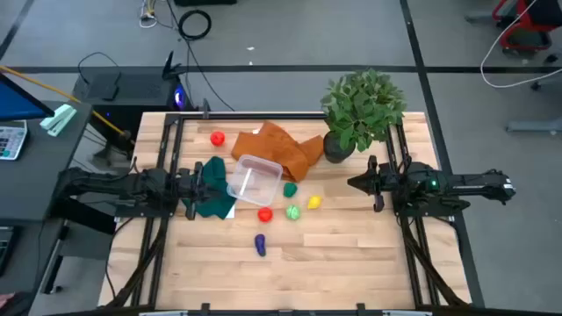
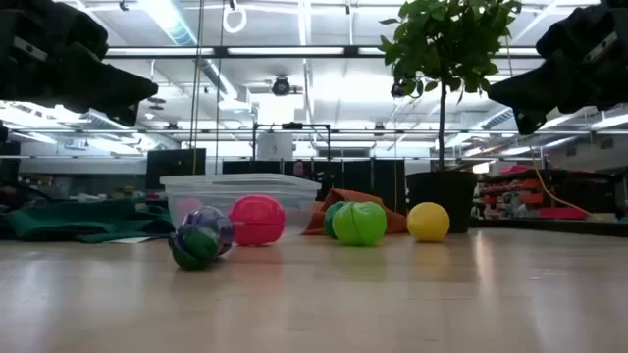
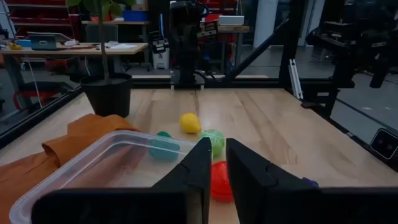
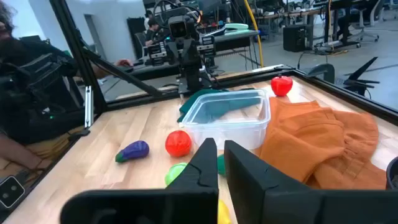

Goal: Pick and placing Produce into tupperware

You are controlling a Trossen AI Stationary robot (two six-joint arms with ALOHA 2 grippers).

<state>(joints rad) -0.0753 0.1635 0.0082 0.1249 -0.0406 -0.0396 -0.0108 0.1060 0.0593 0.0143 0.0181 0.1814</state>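
1. Our left gripper [image 1: 213, 182] hovered at the worktop's [image 1: 351, 254] left, above the dark green cloth [image 1: 211, 200], fingers clenched on nothing.
2. The empty tupperware [image 1: 254, 179] lay just beside it, half on the orange cloth [image 1: 285, 147].
3. The red tomato [image 1: 264, 214], purple eggplant [image 1: 260, 245], yellow-green piece [image 1: 292, 212] and yellow lemon [image 1: 313, 203] lay loose nearby; the first pick was still ahead, needing released fingers.
4. Our right gripper [image 1: 356, 183] waited clenched beside the potted plant [image 1: 362, 111].

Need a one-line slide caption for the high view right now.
Both arms wait at the table's sides; empty clear box partly on orange cloth, six toy fruits and vegetables scattered around it.
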